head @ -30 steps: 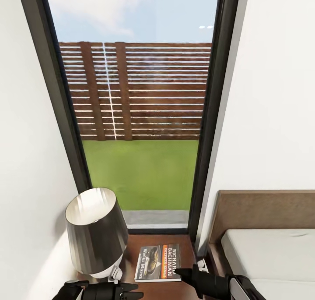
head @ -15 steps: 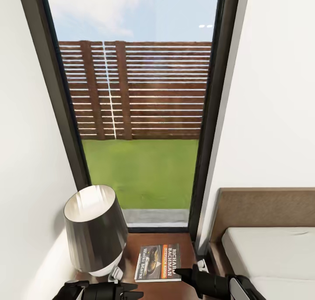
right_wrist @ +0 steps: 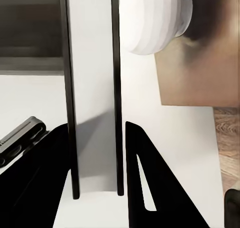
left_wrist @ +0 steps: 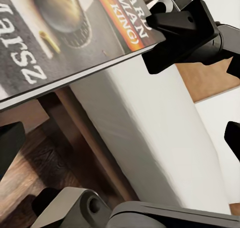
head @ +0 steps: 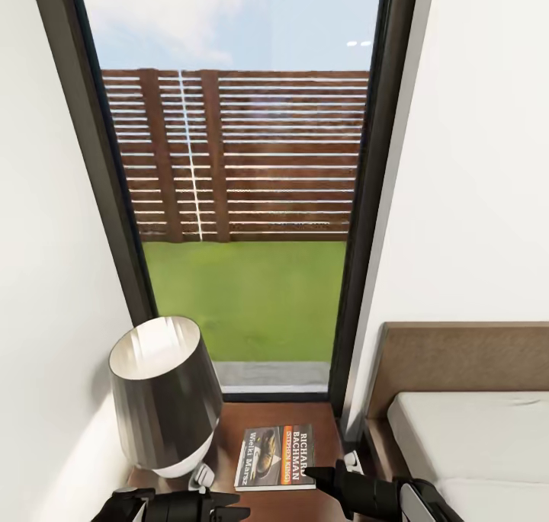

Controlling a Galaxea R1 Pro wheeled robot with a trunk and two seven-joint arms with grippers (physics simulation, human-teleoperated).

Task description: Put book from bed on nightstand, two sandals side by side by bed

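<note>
Book held flat above nightstand right of lamp, bed further right; right hand closed on book's edge, left hand state unclear.

book cover read "RICHARD BACHMAN", cut at frame edge | orange band: "(STEPHEN KING)" | white title "Wielki Marsz" | left wrist view caught fragments only: "ARSZ", "N KING)" | no other text legible
</note>
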